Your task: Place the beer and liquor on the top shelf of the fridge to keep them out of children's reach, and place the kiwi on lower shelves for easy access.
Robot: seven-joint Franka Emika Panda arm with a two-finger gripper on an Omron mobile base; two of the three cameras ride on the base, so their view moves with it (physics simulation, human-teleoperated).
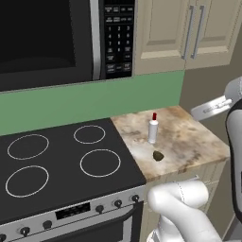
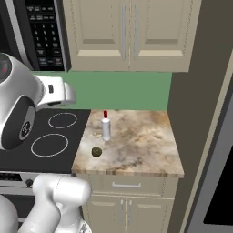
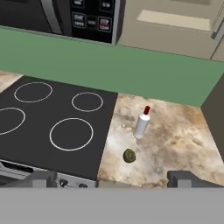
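- The liquor (image 1: 153, 128) (image 2: 106, 127) (image 3: 141, 123), a pale bottle with a red cap, stands upright on the marbled countertop (image 1: 189, 142) (image 2: 141, 145) (image 3: 179, 144), on the side of it nearest the stove.
- The kiwi (image 1: 158, 155) (image 2: 96, 151) (image 3: 129, 155), a small olive-brown fruit, lies on the same countertop just in front of the bottle, near it but not touching, closer to the front edge.
- The black glass cooktop (image 1: 61, 165) (image 2: 50, 136) (image 3: 57, 122) with four white ring burners sits just beside the counter on the bottle's side.
- The gripper (image 3: 111, 178) is released: in the hand view its two dark fingertips (image 3: 41, 178) stand wide apart at the bottom of the picture, with nothing between them.
- In that view both the bottle and the fruit lie well ahead of the fingertips, apart from them; the kiwi is the nearer of the two and the liquor stands beyond it, both roughly in line with the gap between the tips.
- A microwave (image 1: 47, 38) (image 2: 43, 32) (image 3: 87, 17) with a keypad hangs above the stove, beige wall cabinets (image 1: 189, 33) (image 2: 127, 32) hang above the counter, and a green backsplash (image 1: 94, 99) (image 2: 123, 91) (image 3: 109, 65) runs behind both.
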